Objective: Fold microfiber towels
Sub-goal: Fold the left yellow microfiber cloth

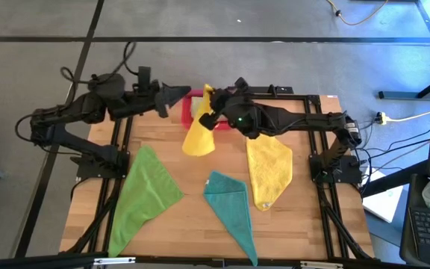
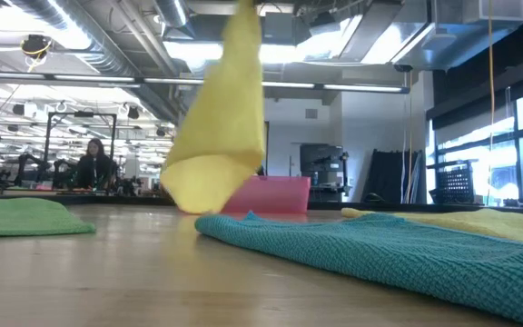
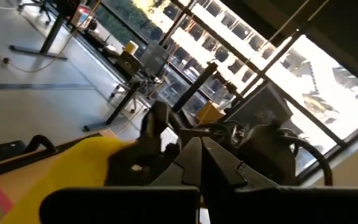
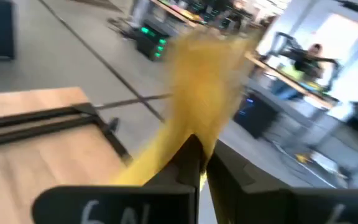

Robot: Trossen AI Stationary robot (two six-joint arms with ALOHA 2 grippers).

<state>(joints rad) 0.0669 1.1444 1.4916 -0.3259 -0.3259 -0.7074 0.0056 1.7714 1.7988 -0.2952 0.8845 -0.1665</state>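
Yellow towel (image 1: 198, 136) dangling from right gripper (image 1: 208, 93) — fingers pinched on its top, arm stretched over table (image 1: 192, 217) — left gripper (image 1: 186, 93) closed, empty.

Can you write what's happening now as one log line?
right gripper: shut on yellow towel, lifted | left gripper: shut, empty, near tray

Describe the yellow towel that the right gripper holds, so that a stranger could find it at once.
Look at the far middle of the wooden table, just in front of the pink tray. There the right gripper pinches a yellow towel that hangs down in the air. The other yellow towel lies flat on the table, as do the green towel and teal towel.
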